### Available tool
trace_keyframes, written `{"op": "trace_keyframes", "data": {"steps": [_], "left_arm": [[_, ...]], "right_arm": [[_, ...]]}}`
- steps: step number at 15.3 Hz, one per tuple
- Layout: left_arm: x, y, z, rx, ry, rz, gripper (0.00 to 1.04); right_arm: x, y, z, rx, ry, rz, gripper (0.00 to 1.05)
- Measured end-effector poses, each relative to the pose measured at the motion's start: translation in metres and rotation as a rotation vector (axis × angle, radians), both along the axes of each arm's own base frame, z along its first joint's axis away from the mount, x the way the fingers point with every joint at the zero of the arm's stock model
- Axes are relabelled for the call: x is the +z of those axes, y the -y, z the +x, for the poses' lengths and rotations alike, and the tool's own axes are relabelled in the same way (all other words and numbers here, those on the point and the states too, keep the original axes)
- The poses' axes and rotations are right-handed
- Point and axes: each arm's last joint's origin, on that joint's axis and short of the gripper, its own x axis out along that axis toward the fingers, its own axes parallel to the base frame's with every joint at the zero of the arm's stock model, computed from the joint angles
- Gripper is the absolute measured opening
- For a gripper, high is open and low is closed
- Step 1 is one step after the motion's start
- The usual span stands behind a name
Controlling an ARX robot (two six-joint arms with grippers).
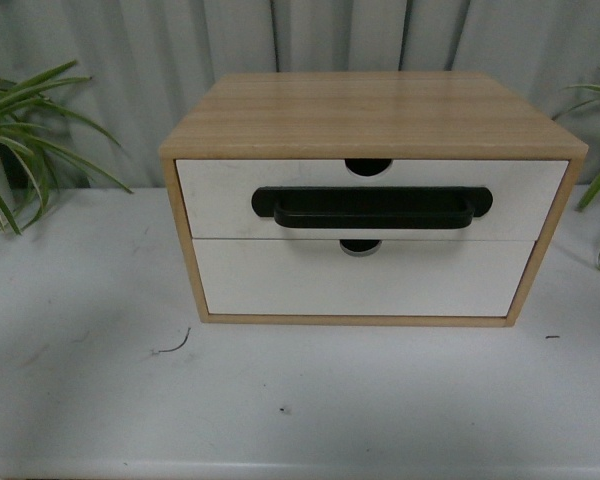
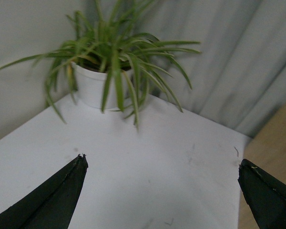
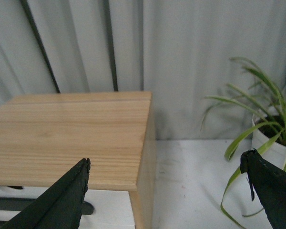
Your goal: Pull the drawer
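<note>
A light wood cabinet [image 1: 372,113] stands in the middle of the white table. Its upper drawer [image 1: 220,198] has a white front, a long black bar handle [image 1: 371,208] and a semicircular notch [image 1: 368,167] in its top edge; it sits pushed in. Neither arm shows in the front view. My left gripper [image 2: 162,164] is open over bare table, with the cabinet's side [image 2: 276,143] at the frame edge. My right gripper [image 3: 164,167] is open above the cabinet's top right corner [image 3: 71,138]; one end of the handle [image 3: 7,204] shows below.
Below the upper drawer is a white drawer front with no handle [image 1: 360,280]. A potted plant [image 2: 109,71] stands at the table's back left, another plant [image 3: 271,133] at the right. A grey curtain [image 1: 280,40] hangs behind. Bare table [image 1: 280,400] lies in front of the cabinet.
</note>
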Motion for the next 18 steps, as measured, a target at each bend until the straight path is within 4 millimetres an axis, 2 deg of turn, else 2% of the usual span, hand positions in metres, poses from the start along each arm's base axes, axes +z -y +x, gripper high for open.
{"op": "trace_keyframes", "data": {"steps": [2, 3, 5, 6, 8, 11, 13, 15, 18], "left_arm": [[0.016, 0.009, 0.059, -0.116, -0.080, 0.031, 0.98], [0.023, 0.020, 0.081, -0.191, -0.104, 0.057, 0.98], [0.035, 0.051, 0.103, -0.420, -0.146, 0.147, 0.98], [0.041, 0.071, 0.105, -0.593, -0.178, 0.219, 0.98], [0.049, 0.105, 0.099, -0.899, -0.253, 0.404, 0.98], [0.046, 0.140, 0.094, -1.251, -0.426, 0.680, 0.98], [0.040, 0.156, 0.095, -1.402, -0.535, 0.799, 0.98], [0.039, 0.177, 0.099, -1.491, -0.559, 0.883, 0.98], [0.029, 0.204, 0.106, -1.568, -0.567, 0.929, 0.98]], "right_arm": [[0.007, -0.009, 0.058, 0.004, -0.071, -0.016, 0.98], [0.018, -0.015, 0.077, 0.025, -0.051, -0.041, 0.98], [0.027, -0.036, 0.087, 0.180, -0.036, -0.166, 0.98], [0.026, -0.044, 0.087, 0.295, -0.045, -0.269, 0.98], [0.022, -0.047, 0.086, 0.467, -0.042, -0.492, 0.98], [0.019, -0.035, 0.086, 0.662, -0.011, -0.825, 0.98], [0.012, -0.027, 0.090, 0.790, -0.025, -1.012, 0.98], [-0.003, -0.017, 0.095, 0.903, -0.071, -1.206, 0.98], [-0.013, -0.014, 0.097, 0.972, -0.071, -1.330, 0.98]]}}
